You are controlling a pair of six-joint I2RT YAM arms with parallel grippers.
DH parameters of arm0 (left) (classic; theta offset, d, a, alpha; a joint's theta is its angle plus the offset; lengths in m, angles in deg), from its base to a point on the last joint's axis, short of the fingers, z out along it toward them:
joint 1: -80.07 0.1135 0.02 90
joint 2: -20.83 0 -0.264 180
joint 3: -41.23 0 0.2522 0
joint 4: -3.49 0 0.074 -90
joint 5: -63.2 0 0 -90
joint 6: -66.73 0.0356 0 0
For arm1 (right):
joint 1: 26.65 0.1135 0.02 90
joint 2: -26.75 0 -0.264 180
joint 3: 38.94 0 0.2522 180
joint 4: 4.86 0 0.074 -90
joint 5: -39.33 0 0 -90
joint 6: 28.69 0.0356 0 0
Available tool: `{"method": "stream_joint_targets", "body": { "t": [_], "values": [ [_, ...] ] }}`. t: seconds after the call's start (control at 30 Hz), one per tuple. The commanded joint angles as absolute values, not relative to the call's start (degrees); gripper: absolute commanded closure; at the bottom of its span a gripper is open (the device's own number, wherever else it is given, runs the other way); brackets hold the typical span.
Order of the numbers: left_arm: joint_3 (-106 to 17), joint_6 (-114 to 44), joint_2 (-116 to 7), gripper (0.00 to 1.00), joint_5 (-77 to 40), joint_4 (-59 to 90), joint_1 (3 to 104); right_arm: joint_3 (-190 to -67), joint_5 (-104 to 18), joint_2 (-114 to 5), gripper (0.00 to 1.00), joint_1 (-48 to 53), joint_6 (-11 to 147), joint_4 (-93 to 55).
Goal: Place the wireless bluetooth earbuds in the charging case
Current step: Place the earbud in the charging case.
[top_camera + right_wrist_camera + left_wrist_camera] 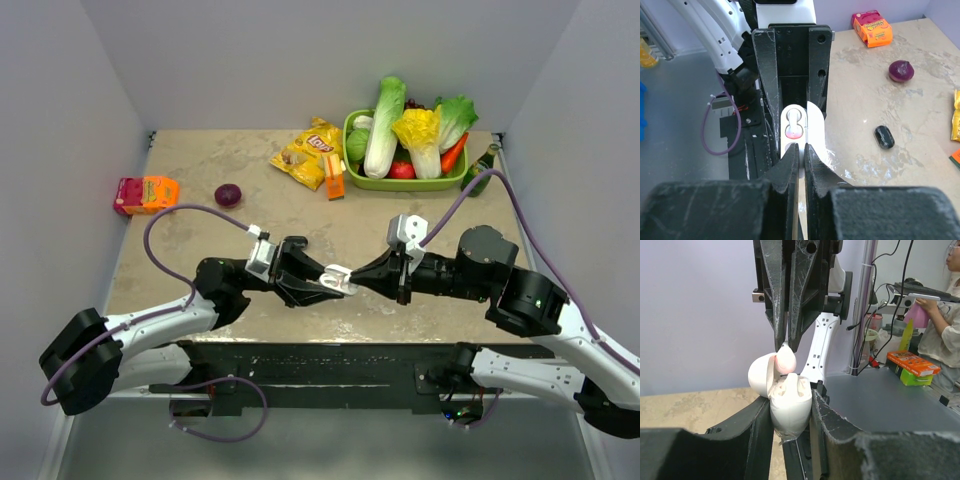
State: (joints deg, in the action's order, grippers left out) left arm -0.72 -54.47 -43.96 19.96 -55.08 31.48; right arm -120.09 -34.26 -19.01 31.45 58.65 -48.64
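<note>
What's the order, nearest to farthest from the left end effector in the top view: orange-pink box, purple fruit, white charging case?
1. white charging case: clamped in the left end effector itself, table centre.
2. purple fruit: farther back, to the left.
3. orange-pink box: by the left wall.

I see a green basket [430,184] at the far right of the table [370,215]. It is packed with a long white-stemmed cabbage [385,125], yellow lettuce [420,135], a carrot [453,155] and a tomato [402,170]. A green bottle [481,170] lies just beside it. To the basket's left I see a yellow Lay's bag [305,152] and a small orange box [334,183]. Further left are a purple onion [228,194] and an orange-and-pink packet [146,193].
</note>
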Motion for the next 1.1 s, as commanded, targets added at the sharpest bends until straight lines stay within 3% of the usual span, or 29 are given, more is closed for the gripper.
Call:
{"method": "stream_joint_targets", "body": {
  "t": [0.0,1.07],
  "values": [
    [-3.1,-51.3,-43.0,1.00,19.3,-72.5,31.3,-120.8,-36.3,-19.1,1.00,31.0,57.1,-49.6],
    [-6.5,-56.8,-44.8,1.00,15.4,-58.6,31.3,-117.4,-43.5,-19.6,1.00,31.2,56.5,-47.2]
  ]
}}
